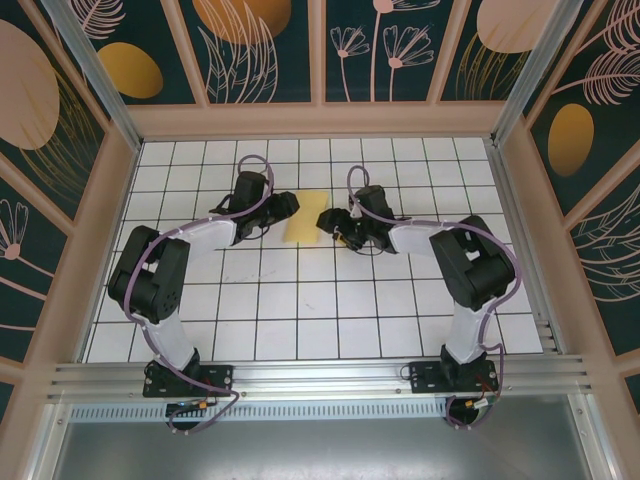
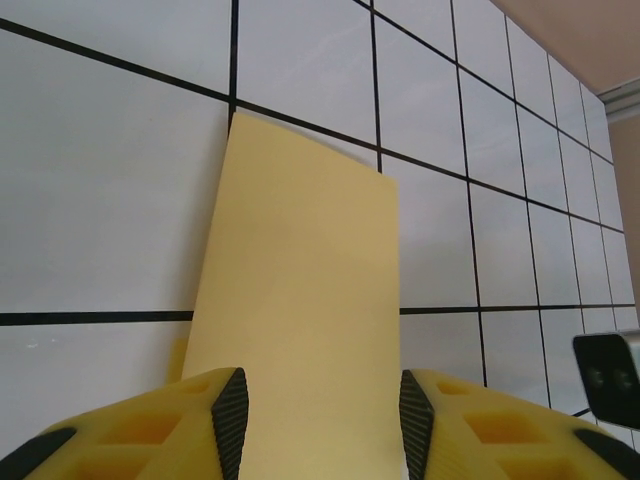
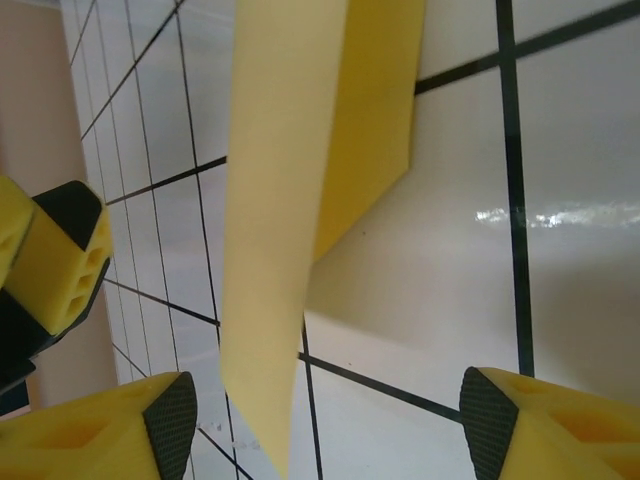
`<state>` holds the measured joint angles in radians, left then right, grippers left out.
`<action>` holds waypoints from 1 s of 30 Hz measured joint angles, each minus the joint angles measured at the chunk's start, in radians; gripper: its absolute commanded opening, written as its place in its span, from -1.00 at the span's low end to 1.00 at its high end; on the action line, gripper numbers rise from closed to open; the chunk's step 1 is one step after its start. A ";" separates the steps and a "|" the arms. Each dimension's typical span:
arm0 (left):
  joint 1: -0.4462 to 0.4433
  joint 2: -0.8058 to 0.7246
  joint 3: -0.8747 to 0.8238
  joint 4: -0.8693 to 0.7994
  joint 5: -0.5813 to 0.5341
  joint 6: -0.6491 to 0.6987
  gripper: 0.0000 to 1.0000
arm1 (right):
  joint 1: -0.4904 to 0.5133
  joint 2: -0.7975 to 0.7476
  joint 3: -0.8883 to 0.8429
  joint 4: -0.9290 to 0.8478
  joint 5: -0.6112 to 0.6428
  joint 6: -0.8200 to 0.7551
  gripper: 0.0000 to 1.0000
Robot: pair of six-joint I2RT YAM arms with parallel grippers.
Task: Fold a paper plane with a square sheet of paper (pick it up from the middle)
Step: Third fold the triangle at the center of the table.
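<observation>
From above, the square sheet of paper [image 1: 303, 228], folded narrower, lies on the tabletop [image 1: 300, 310] between the left tool [image 1: 286, 208] and the right tool [image 1: 330, 221]. Its long axis runs away from the arm bases, with no pointed end formed.

Left wrist: the sheet stretches straight ahead of the tool, its near end between the pads [image 2: 232, 420]. It is not clenched. Squeezing across the width could buckle it.

Right wrist: the tool is released and wide, with a raised flap standing between its fingers. Closing off-line would likely set a crooked crease.
</observation>
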<state>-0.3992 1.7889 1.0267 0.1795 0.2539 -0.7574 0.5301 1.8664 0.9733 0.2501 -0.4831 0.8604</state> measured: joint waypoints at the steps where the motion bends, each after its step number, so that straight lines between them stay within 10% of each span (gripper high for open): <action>1: 0.000 0.002 -0.001 0.001 0.001 0.000 -0.09 | 0.004 0.009 0.000 0.008 -0.009 0.013 0.33; 17: 0.001 0.015 -0.006 0.010 0.029 -0.007 -0.09 | 0.045 0.050 0.007 0.087 -0.076 0.091 -0.94; 30: 0.001 0.110 -0.006 0.156 0.220 -0.027 -0.26 | -0.030 -0.039 0.007 -0.229 -0.163 -0.169 -1.00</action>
<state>-0.3981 1.8988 1.0206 0.3351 0.4740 -0.7845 0.4999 1.8278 0.9806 0.0212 -0.6464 0.6918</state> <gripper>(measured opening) 0.378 0.030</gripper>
